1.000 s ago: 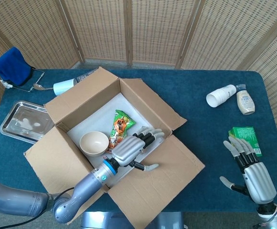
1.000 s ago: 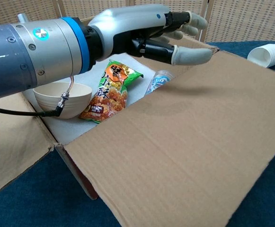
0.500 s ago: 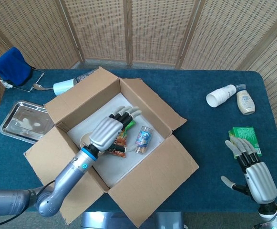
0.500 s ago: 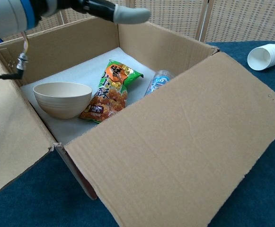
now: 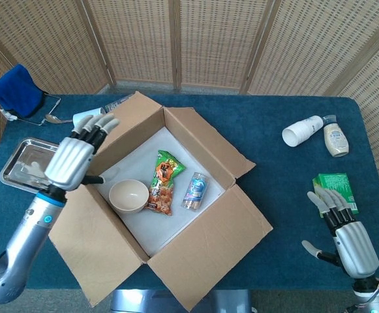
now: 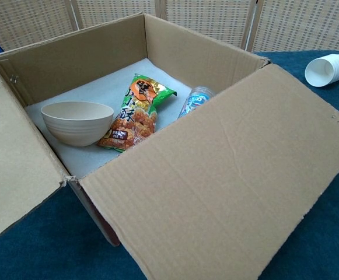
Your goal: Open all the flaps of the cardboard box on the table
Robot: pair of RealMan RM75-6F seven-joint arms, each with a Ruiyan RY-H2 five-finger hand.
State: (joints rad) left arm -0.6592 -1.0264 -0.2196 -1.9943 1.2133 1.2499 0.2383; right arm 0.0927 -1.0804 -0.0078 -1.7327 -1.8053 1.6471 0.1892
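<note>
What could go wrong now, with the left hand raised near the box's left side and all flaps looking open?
The left hand hangs over the left flap and close to the metal tray; a careless drop could push the flap back or knock the tray. The paper cup lying behind the cardboard box could roll if the box gets nudged.

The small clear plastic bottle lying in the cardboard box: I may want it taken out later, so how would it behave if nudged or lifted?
The small clear plastic bottle lies on its side on the white liner, so a nudge would probably roll it. It looks small and likely light. Its smooth round wall may slip in fingers.
</note>
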